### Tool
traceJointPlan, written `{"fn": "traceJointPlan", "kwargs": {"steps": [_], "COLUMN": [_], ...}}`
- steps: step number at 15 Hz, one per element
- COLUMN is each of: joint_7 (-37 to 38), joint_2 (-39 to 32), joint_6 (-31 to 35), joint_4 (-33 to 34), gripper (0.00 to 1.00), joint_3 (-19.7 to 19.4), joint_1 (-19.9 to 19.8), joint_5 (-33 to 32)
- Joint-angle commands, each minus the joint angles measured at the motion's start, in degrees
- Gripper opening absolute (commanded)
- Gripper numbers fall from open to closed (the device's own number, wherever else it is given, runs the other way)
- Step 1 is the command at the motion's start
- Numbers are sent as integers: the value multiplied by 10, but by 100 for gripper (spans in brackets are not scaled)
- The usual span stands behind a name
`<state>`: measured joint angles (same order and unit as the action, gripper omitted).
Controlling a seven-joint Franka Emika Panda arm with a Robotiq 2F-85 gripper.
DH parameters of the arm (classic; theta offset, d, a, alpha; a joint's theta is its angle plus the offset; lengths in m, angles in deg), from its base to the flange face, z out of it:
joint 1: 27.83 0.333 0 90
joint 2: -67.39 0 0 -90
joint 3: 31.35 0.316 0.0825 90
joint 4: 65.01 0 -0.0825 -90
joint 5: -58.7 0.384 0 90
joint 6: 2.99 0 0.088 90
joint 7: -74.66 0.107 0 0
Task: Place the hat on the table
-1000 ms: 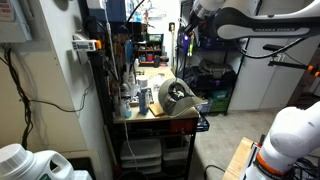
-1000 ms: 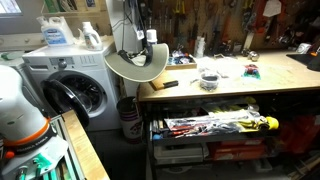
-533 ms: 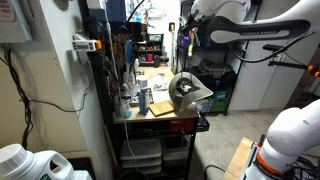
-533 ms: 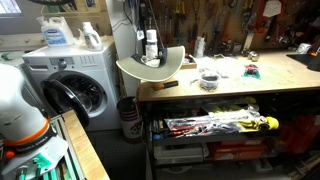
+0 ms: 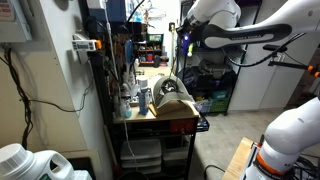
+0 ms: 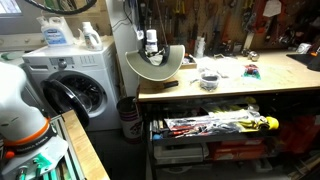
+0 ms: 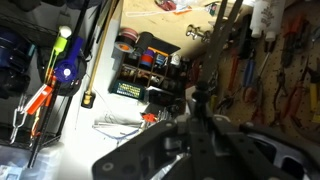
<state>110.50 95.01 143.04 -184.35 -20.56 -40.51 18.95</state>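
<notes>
- While the hat [image 6: 152,66] hangs tilted over the end of the table [image 6: 235,86], brim past the edge, the gripper [image 6: 146,46] is directly above its crown.
- Jaws clamped, the hat hanging from them.
- Judgement: bare wood lies inboard along the bench; small clutter beyond, washing machine [image 6: 70,85] beside.

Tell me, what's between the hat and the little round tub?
A small dark tool lies on the table there, close by the hat, in an exterior view.
</notes>
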Motion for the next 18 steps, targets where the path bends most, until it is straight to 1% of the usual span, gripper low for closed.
{"fn": "traceJointPlan", "kwargs": {"steps": [1, 6, 10, 12, 13, 18], "joint_7": [37, 102, 149, 175, 178, 213], "joint_2": [-10, -36, -54, -61, -64, -71], "joint_6": [20, 26, 19, 14, 2, 10], "joint_4": [-13, -28, -30, -20, -14, 20], "gripper": [1, 1, 1, 1, 1, 1], "joint_3": [10, 16, 8, 5, 2, -2], "joint_1": [-25, -23, -11, -9, -3, -3], "joint_5": [-41, -86, -124, -143, -141, -175]}}
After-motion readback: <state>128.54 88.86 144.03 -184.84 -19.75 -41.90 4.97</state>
